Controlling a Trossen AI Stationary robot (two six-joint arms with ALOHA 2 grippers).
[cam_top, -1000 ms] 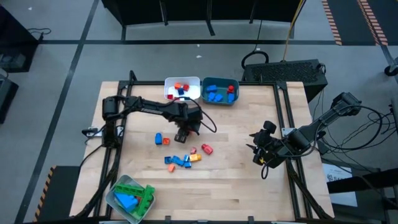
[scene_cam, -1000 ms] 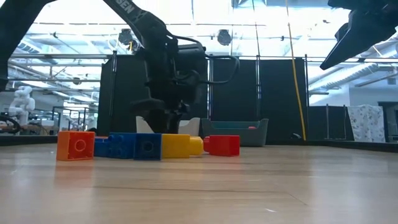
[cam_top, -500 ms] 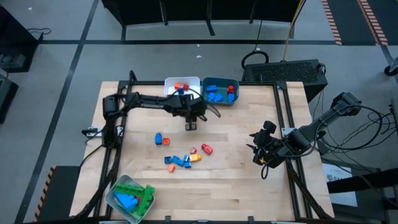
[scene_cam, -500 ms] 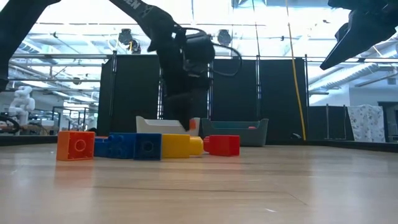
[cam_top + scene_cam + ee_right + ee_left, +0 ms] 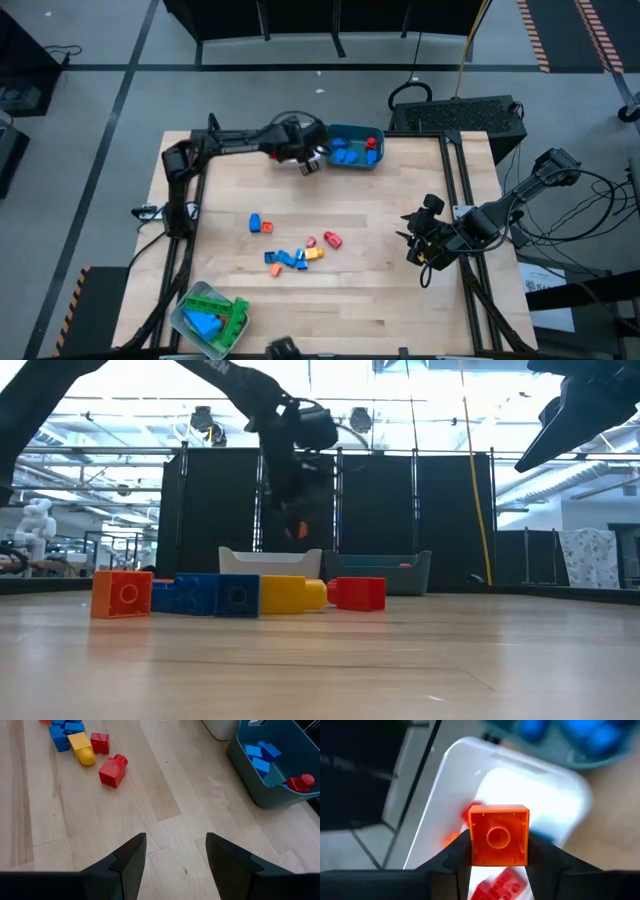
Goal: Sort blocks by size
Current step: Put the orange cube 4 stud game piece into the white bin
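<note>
My left gripper (image 5: pixel 308 162) hangs above the white bin (image 5: pixel 470 765) at the table's far edge, shut on a small orange cube brick (image 5: pixel 499 836), which also shows in the low view (image 5: pixel 296 530). Red and orange bricks lie in that bin. Loose blocks lie mid-table: a blue one (image 5: pixel 255 222), a red one (image 5: pixel 332 240) and a mixed cluster (image 5: pixel 295 258). My right gripper (image 5: pixel 175 850) is open and empty, raised near the table's right edge (image 5: pixel 418 250). My left gripper pinches the orange brick's two opposite side walls (image 5: pixel 473 845) between its two fingers (image 5: pixel 454 856). The fingers come from above, pointing down. The brick's hollow underside faces the wrist camera. The brick is lifted clear, above the white bin.
A teal bin (image 5: pixel 355 147) with blue and red bricks stands right of the white bin. A clear-grey bin (image 5: pixel 210 318) with green and blue bricks sits at the near left corner. In the low view the loose row runs from an orange brick (image 5: pixel 122 593) to a red one (image 5: pixel 358 592).
My left gripper has risen from mid-table and gone toward the table's far edge, staying shut on the orange brick, and now hangs over the white bin.
</note>
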